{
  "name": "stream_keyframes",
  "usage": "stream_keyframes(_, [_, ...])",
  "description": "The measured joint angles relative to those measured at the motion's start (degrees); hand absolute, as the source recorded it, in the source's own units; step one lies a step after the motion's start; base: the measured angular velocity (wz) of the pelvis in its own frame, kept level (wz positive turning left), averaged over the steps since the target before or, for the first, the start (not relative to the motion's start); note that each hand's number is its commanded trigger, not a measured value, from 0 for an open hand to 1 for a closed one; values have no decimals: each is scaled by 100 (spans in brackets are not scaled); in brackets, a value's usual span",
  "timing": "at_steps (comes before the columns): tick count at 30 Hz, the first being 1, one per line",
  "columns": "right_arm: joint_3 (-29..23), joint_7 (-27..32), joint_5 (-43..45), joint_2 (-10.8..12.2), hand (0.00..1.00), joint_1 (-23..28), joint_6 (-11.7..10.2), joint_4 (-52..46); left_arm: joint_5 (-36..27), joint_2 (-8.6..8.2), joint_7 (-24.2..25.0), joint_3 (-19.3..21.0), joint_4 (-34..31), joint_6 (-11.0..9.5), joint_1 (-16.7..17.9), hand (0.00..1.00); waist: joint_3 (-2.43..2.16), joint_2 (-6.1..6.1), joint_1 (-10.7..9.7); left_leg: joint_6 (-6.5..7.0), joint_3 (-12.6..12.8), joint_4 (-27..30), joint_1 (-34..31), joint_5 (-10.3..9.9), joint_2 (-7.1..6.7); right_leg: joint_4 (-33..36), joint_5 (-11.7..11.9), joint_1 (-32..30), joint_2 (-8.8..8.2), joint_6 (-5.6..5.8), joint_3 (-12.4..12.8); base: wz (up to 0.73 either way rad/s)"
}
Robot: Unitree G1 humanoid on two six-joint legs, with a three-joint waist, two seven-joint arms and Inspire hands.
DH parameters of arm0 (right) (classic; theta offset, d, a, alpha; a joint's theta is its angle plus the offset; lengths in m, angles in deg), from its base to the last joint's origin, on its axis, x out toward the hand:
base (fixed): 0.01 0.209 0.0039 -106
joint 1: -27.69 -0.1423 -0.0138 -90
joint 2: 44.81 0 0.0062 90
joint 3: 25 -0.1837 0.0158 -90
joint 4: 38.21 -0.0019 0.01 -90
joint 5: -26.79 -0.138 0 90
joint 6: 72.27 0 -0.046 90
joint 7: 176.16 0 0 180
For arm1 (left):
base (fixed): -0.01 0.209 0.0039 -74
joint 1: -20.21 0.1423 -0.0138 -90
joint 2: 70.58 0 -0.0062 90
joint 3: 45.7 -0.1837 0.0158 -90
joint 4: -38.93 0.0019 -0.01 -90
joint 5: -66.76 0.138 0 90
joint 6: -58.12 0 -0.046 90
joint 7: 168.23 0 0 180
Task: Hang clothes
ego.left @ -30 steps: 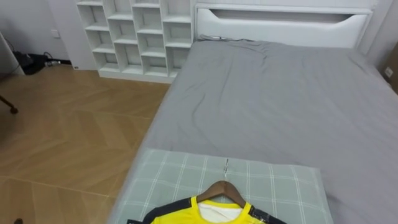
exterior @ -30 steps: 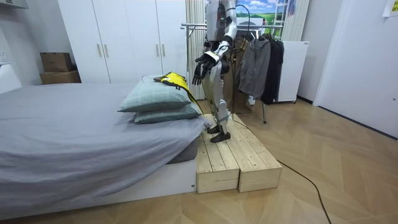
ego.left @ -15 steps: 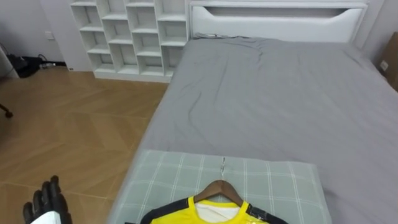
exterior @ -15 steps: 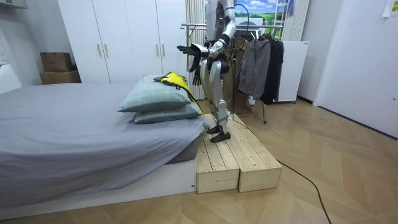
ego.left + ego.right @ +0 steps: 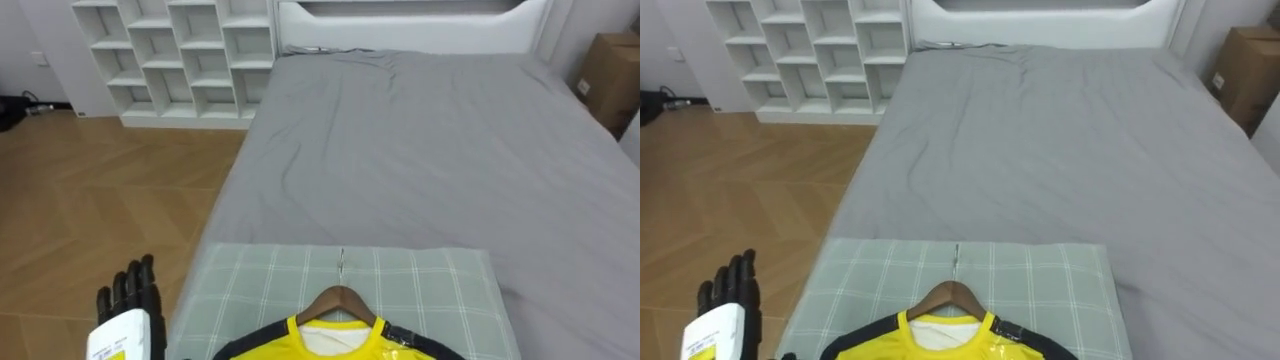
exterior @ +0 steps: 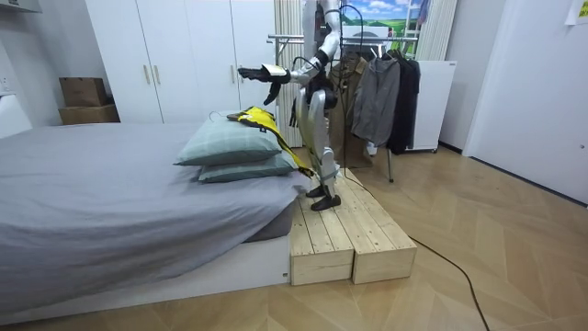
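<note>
One left hand [image 5: 125, 318], fingers straight, hovers beside the checked pillow [image 5: 430, 290] holding a yellow shirt [image 5: 385, 346] on a hanger [image 5: 340, 298].

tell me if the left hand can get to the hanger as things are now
Probably yes. The left hand is open beside the pillow's left edge, the hanger lies on the pillow with its hook bare, and nothing stands between them.

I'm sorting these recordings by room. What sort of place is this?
Most likely a bedroom: a grey-sheeted bed, checked pillows on it, white wardrobes, and a rack of hanging clothes.
</note>
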Motion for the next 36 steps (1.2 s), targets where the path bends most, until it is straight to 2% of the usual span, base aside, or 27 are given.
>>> stream_keyframes(4, [39,-1,2,-31,0,-1,44,4,103,-5,234,-201,0,71,-10,0,17,45,-27,0,10,4,83,0,23,70,1,24,10,-1,2,0])
stream_keyframes(10, [41,-11,23,-53,0,-15,60,60,162,-4,353,-215,-2,118,-26,0,19,88,-135,-3,15,-22,140,1,36,79,1,59,20,-3,2,0])
stream_keyframes(14, [29,-18,32,-52,0,-10,173,120,165,-4,470,-215,-5,146,-84,0,33,67,-157,-3,41,-43,132,1,47,82,2,38,26,-4,4,0])
stream_keyframes(18, [-40,-41,145,-53,0,62,181,132,167,-4,564,-208,-5,156,-164,0,44,48,-187,-3,87,-38,123,1,50,83,2,24,24,-4,25,-3])
stream_keyframes(21, [-157,-80,257,-55,0,103,209,131,170,5,620,-202,-5,155,-170,0,41,52,-287,-3,124,-48,124,0,49,84,2,9,21,-3,69,-8])
stream_keyframes(23, [-242,-130,260,-55,0,107,244,132,170,10,714,-201,-6,153,-184,0,36,59,-286,-3,166,-58,110,0,51,80,2,-33,27,-3,158,-19])
stream_keyframes(28, [-240,-173,279,-59,0,174,296,144,296,13,840,-209,-3,159,-214,0,26,74,-393,-3,181,-81,81,0,50,68,0,-78,27,-2,165,-1])
stream_keyframes(36, [-243,-167,444,-58,0,224,323,178,290,28,1236,-319,162,298,-231,0,5,110,-517,-2,204,-81,95,1,58,70,0,-75,32,-2,180,0])
